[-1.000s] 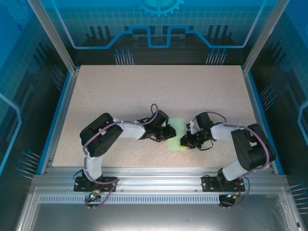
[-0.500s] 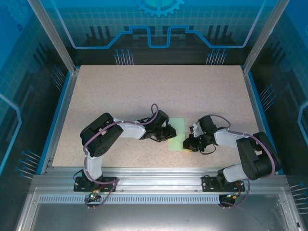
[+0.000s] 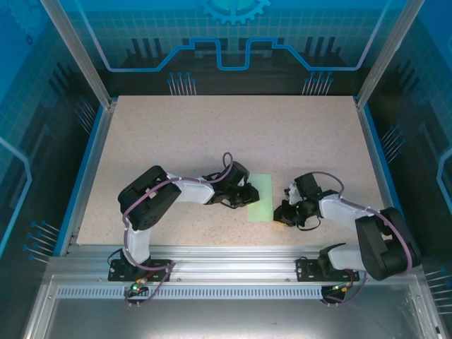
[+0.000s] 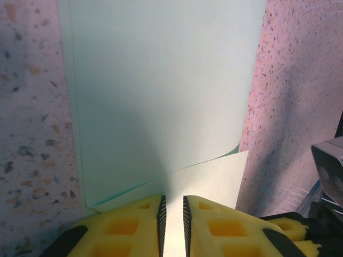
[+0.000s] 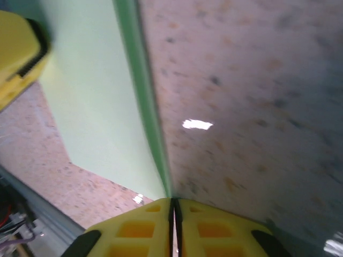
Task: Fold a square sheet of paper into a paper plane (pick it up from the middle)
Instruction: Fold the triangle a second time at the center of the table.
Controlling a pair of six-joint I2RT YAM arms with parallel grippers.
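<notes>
I find the far half of the table (image 3: 233, 127) open for passage. At the front, the left gripper (image 3: 248, 200) and right gripper (image 3: 278, 217) crowd the paper (image 3: 263, 192) from both sides. Enclosure walls (image 3: 42, 141) bound the table's edges.

The right arm (image 3: 374, 240) has swung out and down toward the near right corner of the bench (image 3: 212, 134), and its elbow sits lower in each successive look. Its end effector (image 3: 281, 215) has slid rightward off the square sheet of paper (image 3: 260, 198) to the sheet's right edge, so more of the green now lies uncovered
</notes>
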